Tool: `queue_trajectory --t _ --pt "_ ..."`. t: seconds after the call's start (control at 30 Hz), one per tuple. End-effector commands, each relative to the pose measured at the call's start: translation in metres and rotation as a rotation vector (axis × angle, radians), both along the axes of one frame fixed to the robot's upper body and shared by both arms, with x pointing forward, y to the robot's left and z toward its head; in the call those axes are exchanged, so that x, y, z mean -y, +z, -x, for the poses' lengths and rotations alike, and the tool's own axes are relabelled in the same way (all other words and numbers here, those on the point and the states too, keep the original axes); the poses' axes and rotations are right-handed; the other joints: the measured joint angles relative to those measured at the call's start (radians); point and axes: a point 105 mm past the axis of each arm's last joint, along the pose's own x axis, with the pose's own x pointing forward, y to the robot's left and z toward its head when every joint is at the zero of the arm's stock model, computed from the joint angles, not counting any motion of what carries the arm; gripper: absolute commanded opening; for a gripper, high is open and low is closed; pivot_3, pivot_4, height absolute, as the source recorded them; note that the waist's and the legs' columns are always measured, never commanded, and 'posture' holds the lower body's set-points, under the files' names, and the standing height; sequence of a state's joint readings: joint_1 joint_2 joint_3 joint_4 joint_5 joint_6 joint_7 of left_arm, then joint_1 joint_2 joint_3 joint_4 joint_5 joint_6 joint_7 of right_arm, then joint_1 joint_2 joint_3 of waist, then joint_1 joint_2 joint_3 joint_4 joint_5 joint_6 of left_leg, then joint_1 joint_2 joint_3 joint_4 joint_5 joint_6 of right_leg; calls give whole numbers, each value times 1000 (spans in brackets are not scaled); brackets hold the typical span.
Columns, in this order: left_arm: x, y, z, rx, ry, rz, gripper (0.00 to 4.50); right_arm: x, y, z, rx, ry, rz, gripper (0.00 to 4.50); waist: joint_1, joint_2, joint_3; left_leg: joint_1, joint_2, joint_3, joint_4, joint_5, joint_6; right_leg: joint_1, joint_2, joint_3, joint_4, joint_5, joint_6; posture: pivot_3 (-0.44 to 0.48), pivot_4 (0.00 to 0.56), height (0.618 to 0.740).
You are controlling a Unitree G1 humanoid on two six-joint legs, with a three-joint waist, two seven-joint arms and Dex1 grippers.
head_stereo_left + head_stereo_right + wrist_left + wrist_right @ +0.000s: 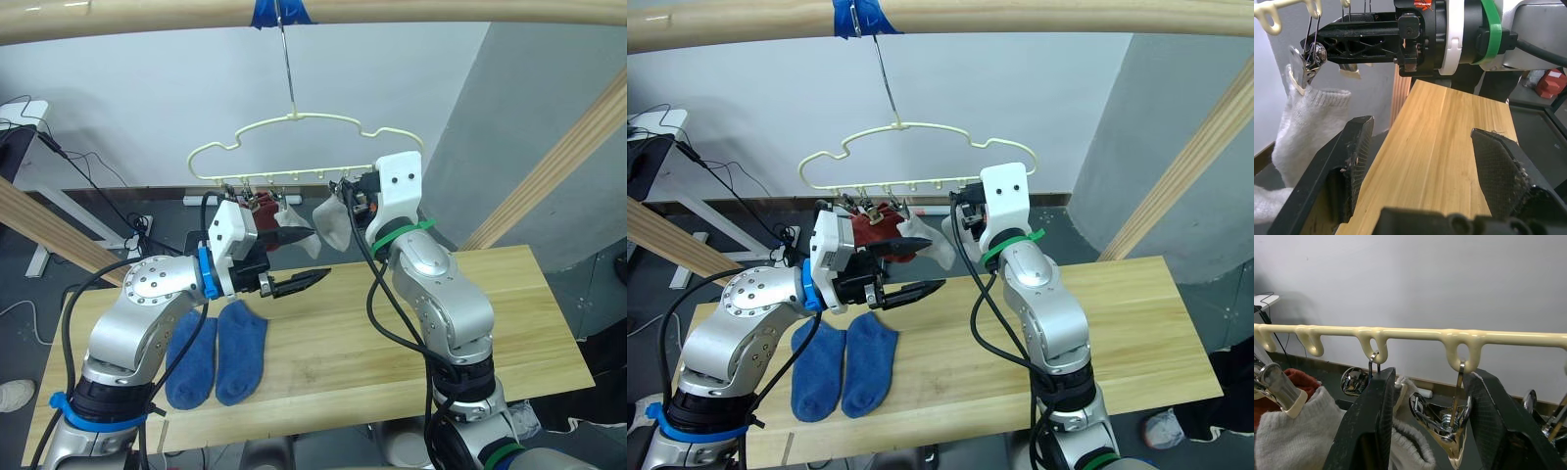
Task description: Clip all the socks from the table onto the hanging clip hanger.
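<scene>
Nearest me, two blue socks (217, 357) lie flat side by side on the table (392, 343); just above them my left gripper (299, 282) hovers with its fingers spread, holding nothing; farther out my right gripper (1425, 431) is up at the clip hanger (284, 147), fingers apart either side of a metal clip (1447, 428); rust-red socks (874, 230) and grey socks (333, 223) hang clipped alongside.
</scene>
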State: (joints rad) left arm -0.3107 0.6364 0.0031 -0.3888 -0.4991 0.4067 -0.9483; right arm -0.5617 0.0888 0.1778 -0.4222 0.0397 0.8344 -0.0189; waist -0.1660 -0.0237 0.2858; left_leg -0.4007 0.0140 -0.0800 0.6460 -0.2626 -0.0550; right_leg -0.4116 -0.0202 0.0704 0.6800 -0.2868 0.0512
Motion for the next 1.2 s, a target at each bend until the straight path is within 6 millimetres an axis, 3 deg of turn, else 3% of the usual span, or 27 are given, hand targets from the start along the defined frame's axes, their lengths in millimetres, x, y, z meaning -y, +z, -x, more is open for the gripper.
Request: queue_trajectory --t 0.03,0.13,0.23,0.3,0.43,0.67,0.77,0.9,1.0,1.07,1.2 --pt "5 4 5 32 -22 3 3517 -2 12 4 52 9 -22 2181 0 0 0 0 0 0 0 0 0 0 0 0 0 0 0 -205 277 740" --pt "5 4 5 28 -22 6 3517 -1 12 4 52 1 -22 2181 0 0 0 0 0 0 0 0 0 0 0 0 0 0 0 -211 276 740" --pt "6 3 8 -4 -44 17 3517 1 12 3 54 -8 -22 1602 0 0 0 0 0 0 0 0 0 0 0 0 0 0 0 -211 276 740" --pt "6 3 8 -3 -37 21 3517 2 12 3 56 -11 -22 892 0 0 0 0 0 0 0 0 0 0 0 0 0 0 0 -211 276 740" --pt "5 3 8 -3 -27 20 3517 2 13 3 60 -13 -23 5 0 0 0 0 0 0 0 0 0 0 0 0 0 0 0 -211 278 740" --pt "-2 -3 4 -13 50 21 3517 3 14 3 64 -14 -25 5 0 0 0 0 1 0 0 0 0 0 0 0 0 0 0 -210 279 740" --pt "-20 -23 -4 -90 210 -2 3517 3 14 3 65 -13 -24 5 -2 0 0 0 1 0 0 0 0 0 0 0 0 0 0 -211 279 740" --pt "-50 -53 -1 -152 481 38 4483 4 13 3 61 -13 -21 0 -6 0 0 0 3 1 0 0 0 -1 0 1 0 0 0 -208 281 740" --pt "-68 -72 0 -178 687 41 4483 4 12 3 58 -9 -20 0 0 0 0 0 4 0 0 0 0 -1 -2 1 0 0 0 -204 286 740" --pt "-84 -96 3 -257 860 51 4483 3 12 3 54 -2 -18 0 3 0 0 0 3 0 0 0 0 -1 -3 1 0 0 0 -202 289 740" --pt "-91 -133 8 -423 959 60 4483 1 11 4 50 12 -15 0 3 0 0 0 0 0 0 0 0 0 -2 1 1 0 0 -202 295 740"
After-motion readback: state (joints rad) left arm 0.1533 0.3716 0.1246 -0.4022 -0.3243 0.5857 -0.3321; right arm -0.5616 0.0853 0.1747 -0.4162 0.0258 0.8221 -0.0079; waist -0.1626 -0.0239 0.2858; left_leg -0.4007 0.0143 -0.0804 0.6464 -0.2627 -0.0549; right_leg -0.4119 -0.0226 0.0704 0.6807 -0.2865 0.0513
